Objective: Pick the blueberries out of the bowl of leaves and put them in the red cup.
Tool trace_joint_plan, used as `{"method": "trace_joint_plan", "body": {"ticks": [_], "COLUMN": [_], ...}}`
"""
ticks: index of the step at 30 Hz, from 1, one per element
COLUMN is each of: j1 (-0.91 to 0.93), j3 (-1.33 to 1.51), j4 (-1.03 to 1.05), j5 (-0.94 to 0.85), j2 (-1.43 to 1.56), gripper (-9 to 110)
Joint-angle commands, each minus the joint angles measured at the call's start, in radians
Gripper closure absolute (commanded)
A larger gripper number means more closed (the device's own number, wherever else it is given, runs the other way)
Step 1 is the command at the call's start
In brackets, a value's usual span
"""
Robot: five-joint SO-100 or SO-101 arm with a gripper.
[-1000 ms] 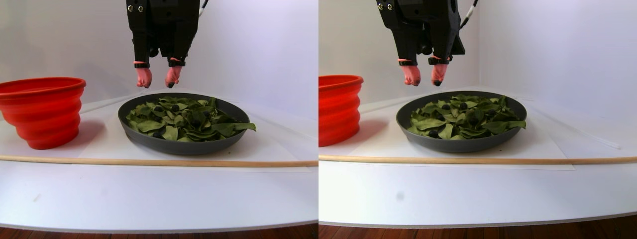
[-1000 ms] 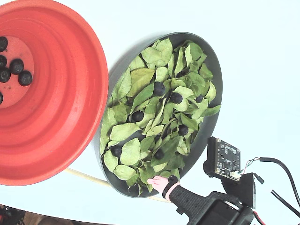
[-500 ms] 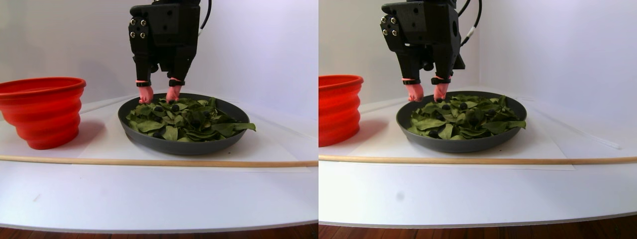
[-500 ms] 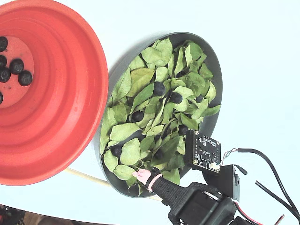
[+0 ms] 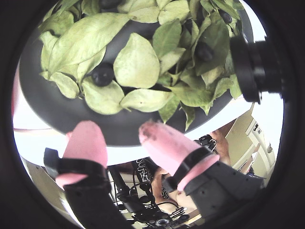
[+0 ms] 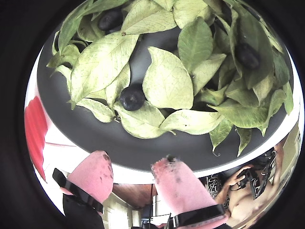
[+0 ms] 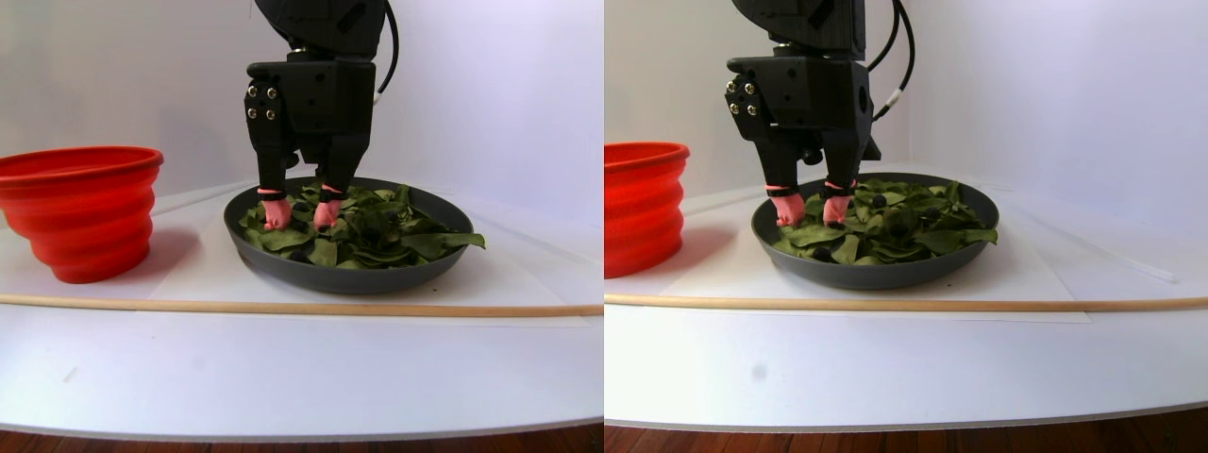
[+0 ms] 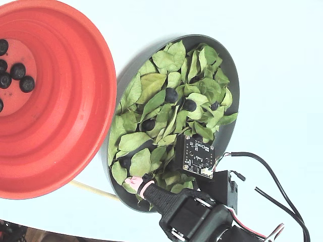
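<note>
One second back the gripper (image 7: 302, 219) hung above the bowl (image 7: 377, 276), now its open pink fingertips (image 6: 95, 174) are down among the leaves (image 8: 151, 91), lined up with a blueberry (image 6: 132, 97) and gripping nothing so far.

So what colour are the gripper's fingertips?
Pink, with dark smudges; the fingertips show best in a wrist view, above the bowl.

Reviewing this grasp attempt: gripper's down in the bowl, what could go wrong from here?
1. The open gripper sits short of the nearest blueberry, near the bowl rim; closing now likely grabs nothing.
2. Leaves crowd that berry, so the fingertips may pinch a leaf instead and carry it toward the red cup.
</note>
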Motion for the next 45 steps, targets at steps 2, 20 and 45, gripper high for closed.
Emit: {"method": "trace_joint_plan", "body": {"ticks": [2, 20, 45], "j1": [-0.002, -0.017, -0.014], "j3": [-0.043, -0.107, -0.161], "j4": [-0.04, -0.132, -0.198], "j5": [-0.009, -0.025, -0.037], "j2": [-0.028, -0.169, -0.282], "gripper": [86, 86, 86]}}
